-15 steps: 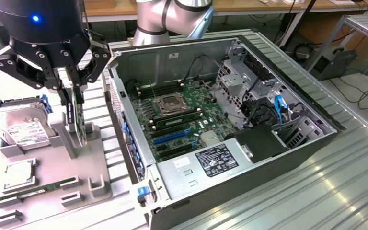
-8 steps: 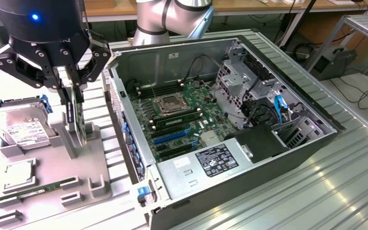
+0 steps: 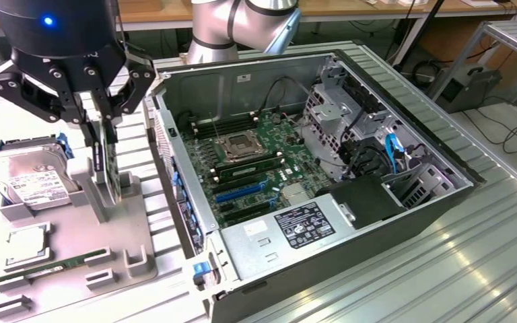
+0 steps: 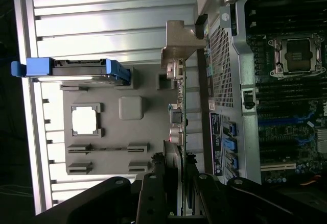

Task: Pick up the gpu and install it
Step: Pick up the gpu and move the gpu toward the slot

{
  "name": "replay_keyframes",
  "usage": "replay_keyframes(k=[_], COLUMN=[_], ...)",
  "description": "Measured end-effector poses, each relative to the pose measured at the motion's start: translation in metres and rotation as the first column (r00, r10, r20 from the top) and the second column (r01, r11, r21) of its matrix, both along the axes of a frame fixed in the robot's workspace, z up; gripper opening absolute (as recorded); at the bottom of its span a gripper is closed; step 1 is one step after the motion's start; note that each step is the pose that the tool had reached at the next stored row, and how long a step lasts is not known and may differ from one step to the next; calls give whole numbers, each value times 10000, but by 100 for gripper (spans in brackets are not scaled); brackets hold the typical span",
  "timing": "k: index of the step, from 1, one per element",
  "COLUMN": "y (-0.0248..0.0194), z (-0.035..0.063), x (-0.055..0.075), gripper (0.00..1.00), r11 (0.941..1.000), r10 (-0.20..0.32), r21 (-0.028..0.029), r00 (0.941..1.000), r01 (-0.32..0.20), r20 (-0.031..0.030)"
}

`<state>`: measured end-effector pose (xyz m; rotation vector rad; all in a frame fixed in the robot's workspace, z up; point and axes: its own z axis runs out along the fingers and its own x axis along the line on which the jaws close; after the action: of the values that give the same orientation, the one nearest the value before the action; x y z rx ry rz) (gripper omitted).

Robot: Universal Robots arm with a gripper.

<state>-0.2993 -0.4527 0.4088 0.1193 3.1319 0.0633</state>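
Observation:
The gpu (image 3: pixel 106 176) is a thin dark card standing upright on edge over the grey holder tray (image 3: pixel 77 272), at the exterior view's left. My gripper (image 3: pixel 106 124) comes down on it from above, with its black fingers (image 3: pixel 86 113) pressed against both faces of the card's upper part. In the wrist view the gpu (image 4: pixel 179 113) shows edge-on, running away from my gripper (image 4: pixel 179 170), with a grey bracket post (image 4: pixel 180 43) at its far end. Whether the card's lower edge still rests in the holder I cannot tell.
The open computer case (image 3: pixel 402 145) lies to the exterior view's right of the tray, its motherboard (image 3: pixel 250 178) and blue slots (image 3: pixel 240 193) exposed. On the tray are a hard drive in a blue frame (image 3: pixel 23 176), a processor chip (image 3: pixel 27 243) and a green RAM stick (image 3: pixel 54 264).

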Motion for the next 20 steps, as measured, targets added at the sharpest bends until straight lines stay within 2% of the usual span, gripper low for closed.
replay_keyframes(k=[20], y=[0], z=[47], x=[0], gripper=[26], r11=[10000], r10=[0], r21=[0], r00=[10000], r01=[0], r20=[0])
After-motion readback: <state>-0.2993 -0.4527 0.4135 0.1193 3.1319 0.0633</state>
